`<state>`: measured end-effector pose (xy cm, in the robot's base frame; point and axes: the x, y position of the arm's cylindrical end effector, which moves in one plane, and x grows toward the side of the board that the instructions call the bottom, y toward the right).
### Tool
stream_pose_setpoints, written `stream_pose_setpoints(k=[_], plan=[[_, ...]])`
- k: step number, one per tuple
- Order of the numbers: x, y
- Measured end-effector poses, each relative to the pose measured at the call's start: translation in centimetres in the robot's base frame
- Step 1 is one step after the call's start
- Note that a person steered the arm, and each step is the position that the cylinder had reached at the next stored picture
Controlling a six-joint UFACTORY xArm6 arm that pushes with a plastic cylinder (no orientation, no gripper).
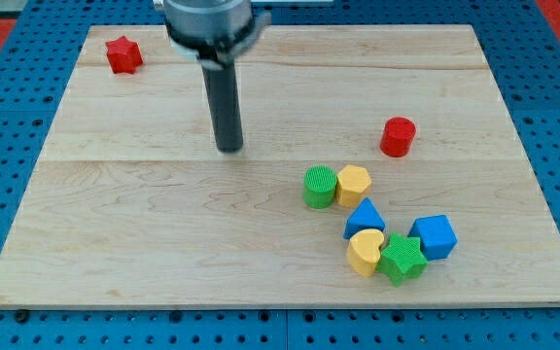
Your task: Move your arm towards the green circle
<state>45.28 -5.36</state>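
1. Green circle (320,187) sits on the tabletop (144,233), right of the middle, touching the yellow block (354,183) on its right.
2. It looks small, light and hard, with ribbed sides. I think it would slide easily if I bump it.
3. I have no claw, so nothing can open, close or hold. I can only push, best against its flat round side.
4. My tip (229,148) is down on the wood, well to the left of the green circle and a bit farther back.
5. The rod stands straight up from the tip.
6. A blue triangle (364,216) lies just near of the green circle, so I should come in gently from the left.
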Motion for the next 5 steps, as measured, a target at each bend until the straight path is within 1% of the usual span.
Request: stream_pose_setpoints(k=[1, 2, 3, 4, 5], plan=[[4.1, 0.8], [4.3, 0.8], [3.1, 1.8], [-1.4, 2.9], [-1.9, 2.9]])
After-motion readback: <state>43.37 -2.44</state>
